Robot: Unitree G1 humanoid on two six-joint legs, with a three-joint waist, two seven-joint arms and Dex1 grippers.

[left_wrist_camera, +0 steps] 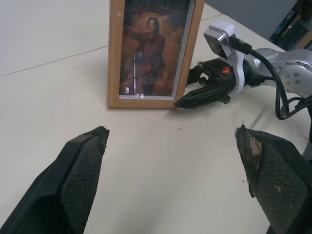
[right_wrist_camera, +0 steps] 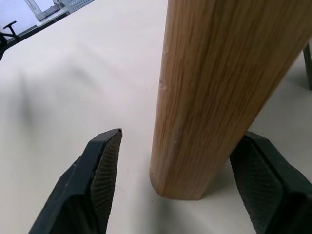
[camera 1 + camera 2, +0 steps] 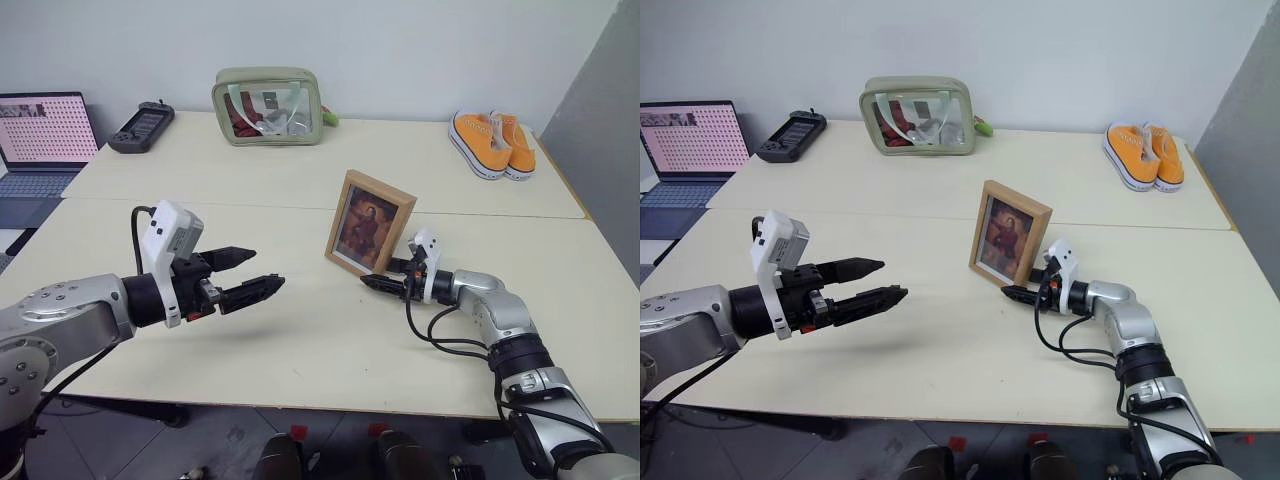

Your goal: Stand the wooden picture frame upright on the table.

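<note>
Wooden picture frame (image 3: 369,222) upright on bench (image 3: 300,340). Right tool (image 2: 180,170) open, straddling its edge; wrist view shows gaps. Left tool (image 3: 250,275) open, empty, apart.

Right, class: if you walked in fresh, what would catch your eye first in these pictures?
The wooden picture frame standing upright mid-table, portrait facing the robot. The right gripper sits at its lower corner, fingers open either side of the edge; the left gripper hovers open, away to the left. Bright orange sneakers sit at the far right.
</note>
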